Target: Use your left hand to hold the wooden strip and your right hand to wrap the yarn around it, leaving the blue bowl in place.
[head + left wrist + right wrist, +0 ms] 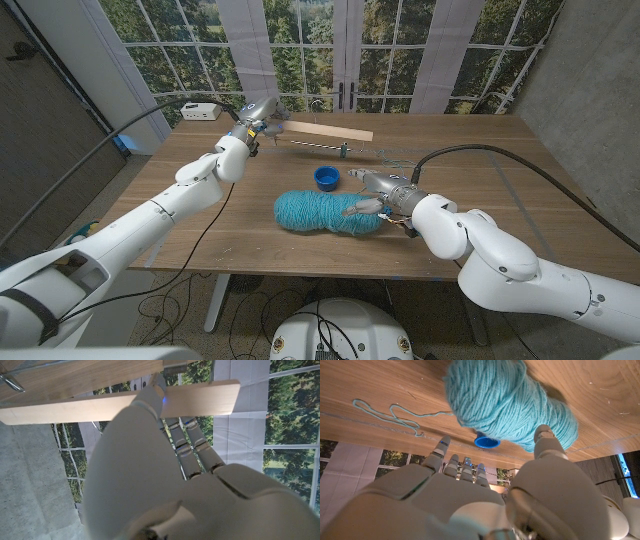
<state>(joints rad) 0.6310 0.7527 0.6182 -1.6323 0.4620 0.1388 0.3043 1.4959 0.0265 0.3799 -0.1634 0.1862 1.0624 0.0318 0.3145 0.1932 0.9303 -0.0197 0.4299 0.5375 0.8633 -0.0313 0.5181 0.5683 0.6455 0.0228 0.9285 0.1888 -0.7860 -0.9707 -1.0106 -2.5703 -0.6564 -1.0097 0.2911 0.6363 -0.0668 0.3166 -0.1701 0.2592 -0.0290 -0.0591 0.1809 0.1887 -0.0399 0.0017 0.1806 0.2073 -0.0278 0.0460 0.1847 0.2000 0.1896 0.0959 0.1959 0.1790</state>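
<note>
Wooden table (540,200) nearest me: the right hand (375,200), fingers spread and holding nothing, hovers just above the turquoise yarn skein (325,212). Just behind sits the blue bowl (326,177). Farther back, the left hand (255,122) grips the wooden strip (330,130), raised above the tabletop.

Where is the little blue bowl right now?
In the head view the blue bowl sits near the middle of the table, just behind the teal yarn ball and to the left of the right hand.
</note>
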